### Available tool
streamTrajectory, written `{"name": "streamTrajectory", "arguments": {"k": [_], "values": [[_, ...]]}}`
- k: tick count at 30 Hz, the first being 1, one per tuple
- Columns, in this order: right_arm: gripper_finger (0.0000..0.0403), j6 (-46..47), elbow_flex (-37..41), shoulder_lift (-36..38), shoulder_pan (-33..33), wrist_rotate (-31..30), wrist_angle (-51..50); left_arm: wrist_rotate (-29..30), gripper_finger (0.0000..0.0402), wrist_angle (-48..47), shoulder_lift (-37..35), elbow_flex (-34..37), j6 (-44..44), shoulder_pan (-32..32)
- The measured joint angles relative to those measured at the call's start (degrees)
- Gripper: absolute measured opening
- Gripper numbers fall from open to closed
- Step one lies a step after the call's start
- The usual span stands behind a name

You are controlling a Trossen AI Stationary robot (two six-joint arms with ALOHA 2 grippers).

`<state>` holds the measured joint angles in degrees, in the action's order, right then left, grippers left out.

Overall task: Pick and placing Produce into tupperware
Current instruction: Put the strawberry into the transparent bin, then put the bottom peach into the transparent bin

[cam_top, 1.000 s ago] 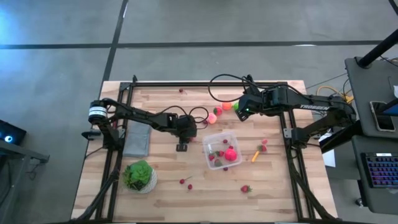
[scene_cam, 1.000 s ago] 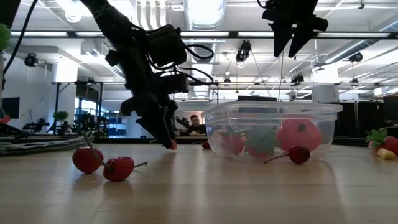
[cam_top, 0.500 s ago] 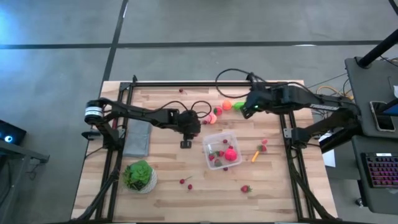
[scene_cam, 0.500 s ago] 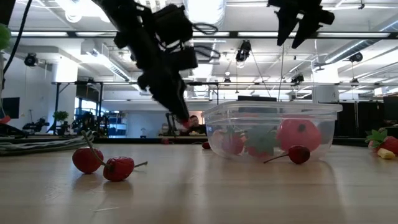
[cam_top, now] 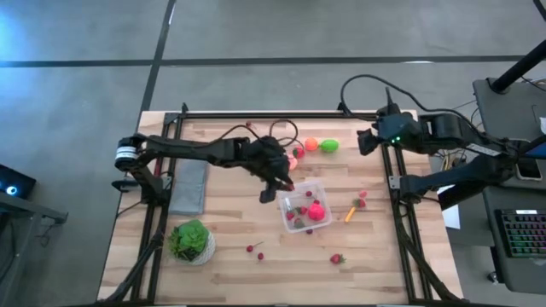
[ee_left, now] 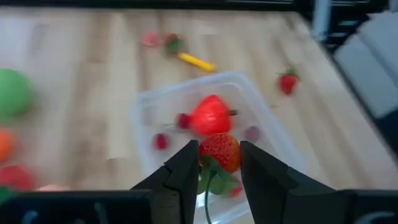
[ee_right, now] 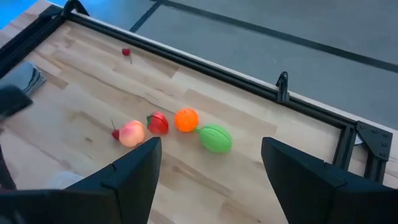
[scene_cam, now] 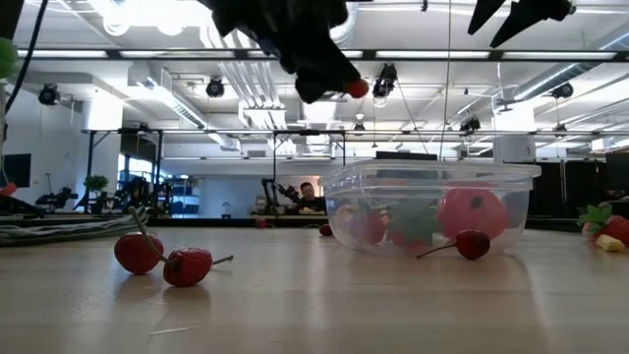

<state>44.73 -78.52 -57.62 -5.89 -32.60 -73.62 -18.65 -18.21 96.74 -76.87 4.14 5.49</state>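
Left pincer (ee_left: 214, 163) w/ strawberry (ee_left: 219, 152) above tupperware (ee_left: 146, 115) holding produce.

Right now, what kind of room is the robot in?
Probably a robotics lab or workshop. Two dark robot arms work at a pale wooden table edged by a black metal frame, a computer keyboard sits beside it, and bare ceiling pipes run overhead.

Left gripper (cam_top: 287, 185) raised mid-table, arm stretched across, fingers (ee_left: 186, 171) pinched close; right gripper (cam_top: 362, 141) lifted at far right edge, fingers (ee_right: 140, 171) spread wide.
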Motion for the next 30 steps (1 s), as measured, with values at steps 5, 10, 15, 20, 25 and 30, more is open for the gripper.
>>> {"name": "streamTrajectory", "arguments": {"k": [5, 10, 15, 20, 25, 30], "values": [[0.027, 0.52, 1.17, 0.57, 0.02, 1.24, -0.03, -0.87, 0.0093, 0.0, 3.17, -0.38, -5.27, -0.82], [0.027, 0.01, 3.81, 0.31, 0.01, 5.68, -0.35, -0.75, 0.0093, 1.63, 5.7, -0.34, -19.21, -0.8], [0.027, 0.2, 5.79, 0.13, 0.02, 7.56, -4.53, -0.61, 0.0102, 4.78, 7.41, -0.36, -31.51, -0.89], [0.027, 0.99, 8.13, 0.63, 0.0, 7.58, -6.11, -0.31, 0.0154, 4.1, 8.88, -0.32, -36.55, -1.27], [0.027, 1.2, 10.98, 0.63, 0.0, 8.84, -6.55, 1.39, 0.0228, 4.02, 8.82, -0.23, -38.33, -1.45], [0.027, 5.12, 16.42, 0.59, -0.02, 18.09, -6.6, 1.16, 0.0267, 3.54, 6.1, 0.01, -37.41, -1.36]]}}
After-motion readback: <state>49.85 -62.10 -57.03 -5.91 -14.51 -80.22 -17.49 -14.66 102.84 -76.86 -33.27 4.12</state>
